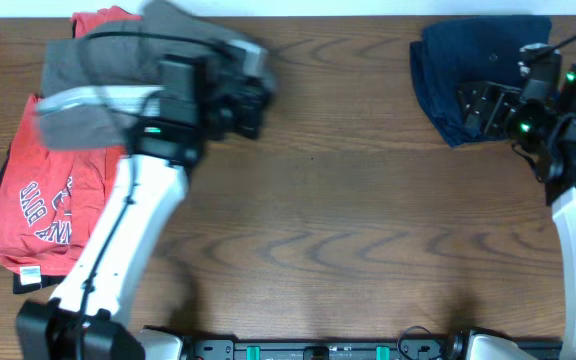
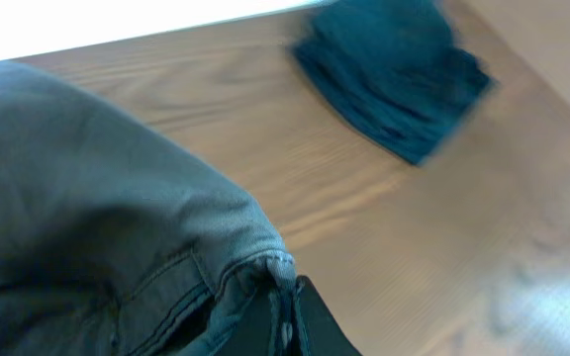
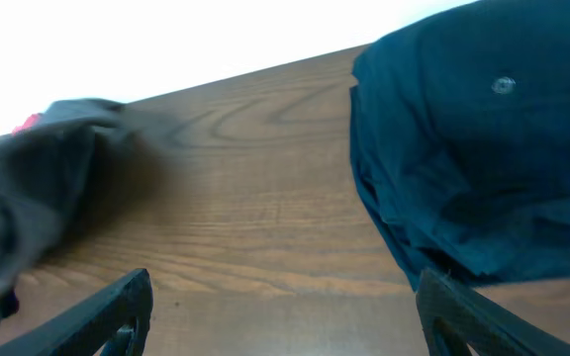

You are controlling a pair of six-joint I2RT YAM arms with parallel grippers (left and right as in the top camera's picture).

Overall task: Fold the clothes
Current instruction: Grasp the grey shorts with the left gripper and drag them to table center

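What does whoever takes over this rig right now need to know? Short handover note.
Left gripper: shut on the grey garment, which is lifted above the red T-shirt at the table's left end.
Right gripper: open and empty, raised over the navy garment at far right.
Done: the navy garment looks folded into a compact pile.
Left: fold the grey garment, then the red T-shirt, which lies loosely spread.
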